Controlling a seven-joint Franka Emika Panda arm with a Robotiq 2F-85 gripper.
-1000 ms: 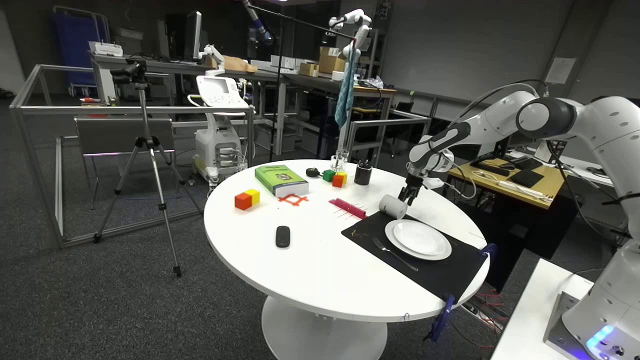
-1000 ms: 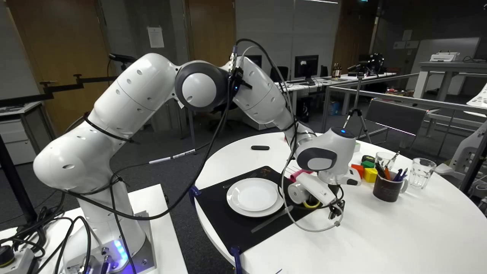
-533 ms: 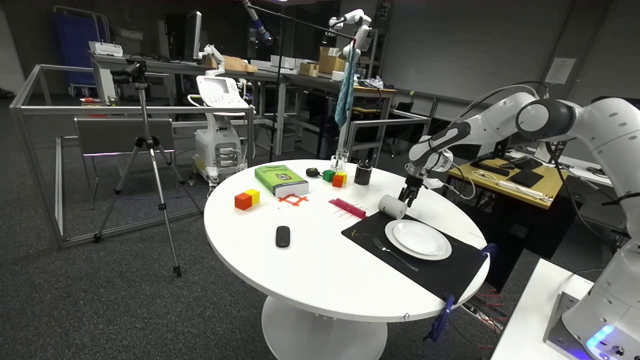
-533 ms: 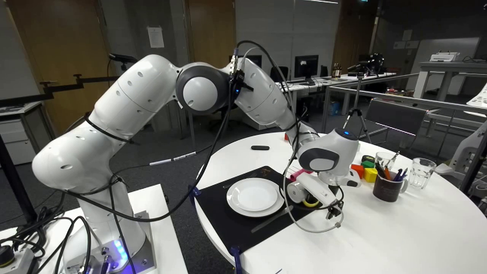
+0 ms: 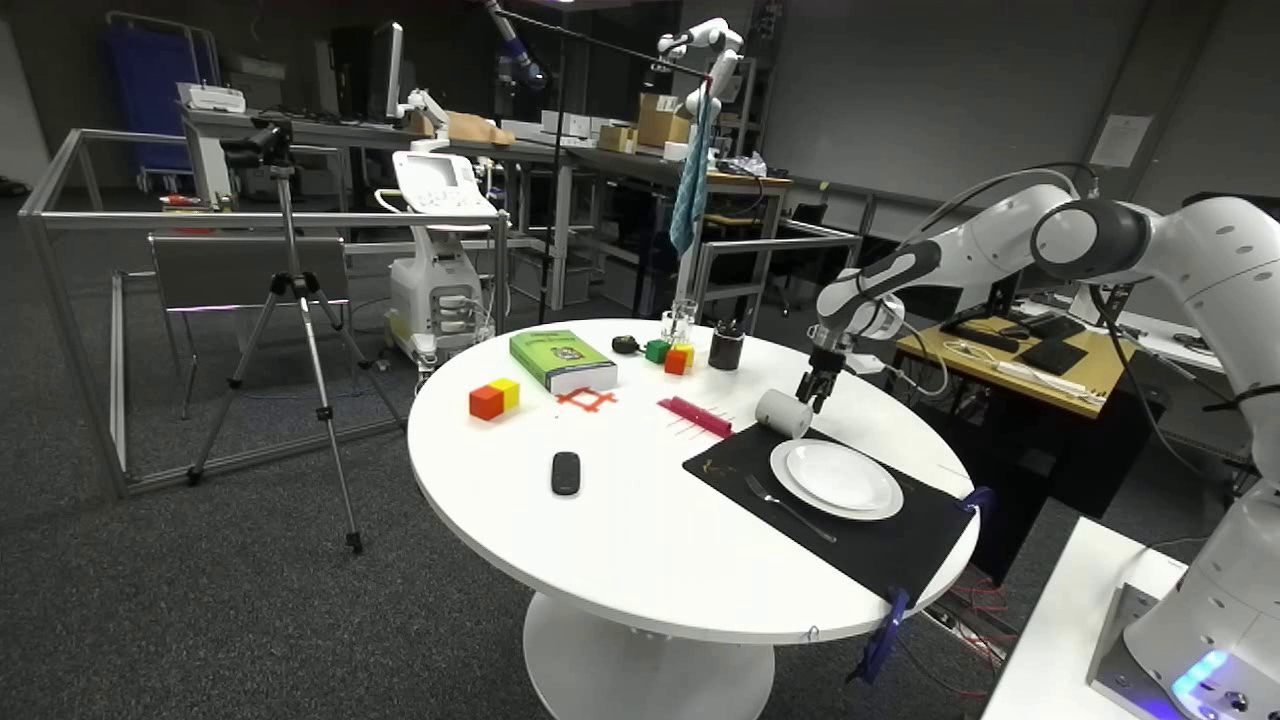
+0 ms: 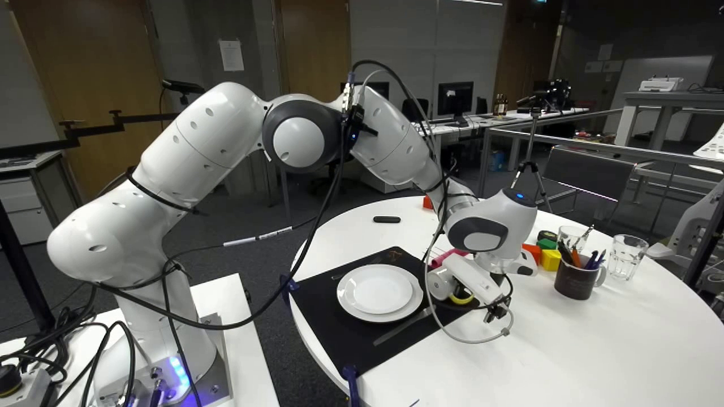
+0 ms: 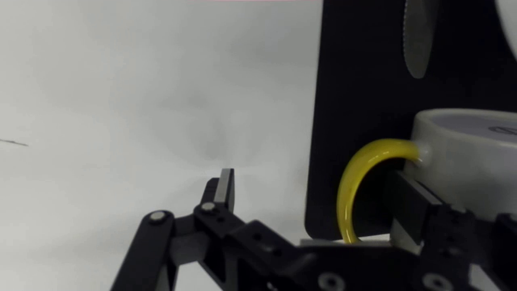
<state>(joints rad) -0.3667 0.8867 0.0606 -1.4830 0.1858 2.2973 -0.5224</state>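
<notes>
In both exterior views the round white table [image 5: 640, 520] shines below the gripper [image 7: 319, 198], the walls [image 5: 950, 110] beyond dim; the wrist view is greyer, shadows soft, with glints on the yellow mug handle [image 7: 349, 178] between the jaws.

A dark carpeted floor [image 5: 200, 620] is stretching beneath metal railings [image 5: 400, 216]; wooden doors [image 6: 314, 51] are breaking up gray walls [image 6: 396, 45], and a strip light [image 6: 478, 2] is glowing overhead.

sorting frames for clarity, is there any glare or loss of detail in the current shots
Wrist view: the mug has glints along its yellow handle, and one finger of the black gripper blends into the black placemat; in an exterior view, the tabletop looks washed out.
</notes>
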